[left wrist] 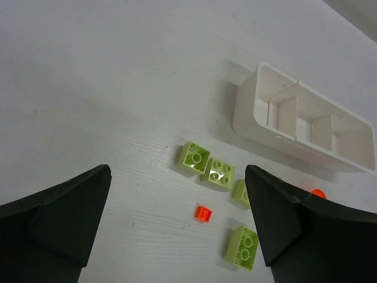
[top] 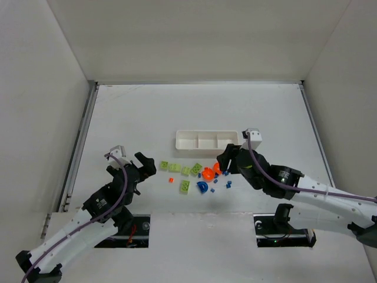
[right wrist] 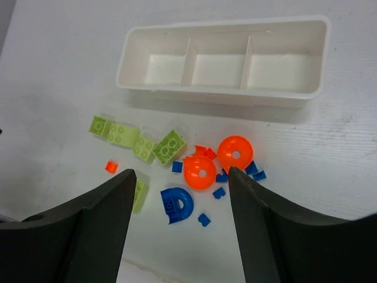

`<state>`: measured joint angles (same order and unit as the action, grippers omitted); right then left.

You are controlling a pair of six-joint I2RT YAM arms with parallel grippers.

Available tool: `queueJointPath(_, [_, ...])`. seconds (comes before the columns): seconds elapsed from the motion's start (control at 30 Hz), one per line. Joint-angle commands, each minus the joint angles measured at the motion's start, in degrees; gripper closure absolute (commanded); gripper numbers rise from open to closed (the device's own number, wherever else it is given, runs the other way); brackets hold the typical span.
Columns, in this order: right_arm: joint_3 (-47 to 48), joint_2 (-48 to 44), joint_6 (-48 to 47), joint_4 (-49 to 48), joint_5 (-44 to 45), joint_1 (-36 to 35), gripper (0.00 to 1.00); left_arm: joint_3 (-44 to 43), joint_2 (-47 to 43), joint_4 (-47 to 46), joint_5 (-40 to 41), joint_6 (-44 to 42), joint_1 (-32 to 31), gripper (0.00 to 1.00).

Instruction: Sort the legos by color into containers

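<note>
The white three-compartment tray (top: 206,141) lies mid-table, and all of its compartments are empty in the right wrist view (right wrist: 224,95). The legos lie loose in front of it. Several lime-green bricks (top: 175,167) are on the left with a tiny orange brick (top: 171,180). Two orange domes (top: 208,174), a blue arch (top: 202,187) and several tiny blue bricks (top: 227,185) are on the right. My left gripper (top: 131,158) is open and empty, left of the green bricks (left wrist: 218,173). My right gripper (top: 227,160) is open and empty above the orange domes (right wrist: 200,172) and the blue arch (right wrist: 177,204).
White walls enclose the table on the left, back and right. The tiny orange brick (left wrist: 204,213) lies between my left fingers in the left wrist view, with a green brick (left wrist: 242,247) beside it. A table cutout edge runs near the arm bases (top: 200,213).
</note>
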<state>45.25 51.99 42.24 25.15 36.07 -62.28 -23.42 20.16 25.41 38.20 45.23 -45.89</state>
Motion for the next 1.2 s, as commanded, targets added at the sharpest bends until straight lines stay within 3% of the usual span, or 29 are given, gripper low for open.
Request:
queueJointPath(0.0, [3.7,0.04,0.91,0.69,1.19,-0.51,0.38,-1.46,-1.61,1.57,-0.49,-0.76,0.58,0.0])
queueJointPath(0.1, [4.58,0.66,1.0,0.69,0.4,-1.92,0.71,-0.58,-3.28,0.35,-1.19,-1.72,0.85,0.0])
queueJointPath(0.17, [5.1,1.88,1.44,0.78,-0.39,-2.62,0.83,-0.05,-3.64,-1.06,-0.67,-2.34,0.58,0.0])
queueJointPath(0.3, [7.82,6.27,3.9,2.88,-1.01,-5.08,0.94,0.04,-1.8,-2.2,0.04,-2.43,0.84,0.0])
queueJointPath(0.4, [9.32,10.49,6.88,3.77,-0.57,-8.5,0.96,0.57,-0.22,-6.06,0.04,-2.95,0.41,0.0])
queueJointPath(0.43, [9.5,12.16,7.85,3.51,-0.48,-9.73,0.96,0.92,0.22,-7.64,-0.4,-3.74,0.06,0.02])
queueJointPath(0.47, [9.76,14.09,8.64,3.24,-0.48,-10.87,0.96,1.27,0.84,-9.22,-0.58,-4.79,-0.03,0.12])
queueJointPath(0.53, [10.11,18.22,9.61,2.72,-0.3,-12.99,0.94,1.8,2.07,-11.08,-0.4,-5.51,-0.03,0.62])
queueJointPath(0.57, [10.2,20.5,10.14,2.63,0.31,-14.21,0.91,1.89,2.86,-11.17,-0.49,-5.33,0.23,0.75])
queueJointPath(0.63, [9.77,23.5,10.93,1.32,2.32,-15.97,0.79,1.8,4.53,-10.56,-0.49,-5.15,0.84,0.83])
queueJointPath(0.73, [9.24,27.8,12.16,-0.36,2.42,-17.39,0.53,1.89,5.24,-9.15,-0.75,-3.93,1.29,0.81])
queueJointPath(0.87, [9.94,33.86,14.45,-2.02,1.63,-17.48,0.36,2.06,4.97,-6.43,-1.46,-2.79,1.29,0.69])
queueJointPath(1.0, [12.66,40.2,12.79,-5.54,-0.91,-17.48,0.31,2.5,6.29,-6.07,-2.25,-0.42,1.2,0.57])
queueJointPath(1.17, [14.07,43.9,10.85,-11.69,-3.29,-16.6,0.31,3.12,9.01,-5.72,-2.42,2.05,1.55,0.5])
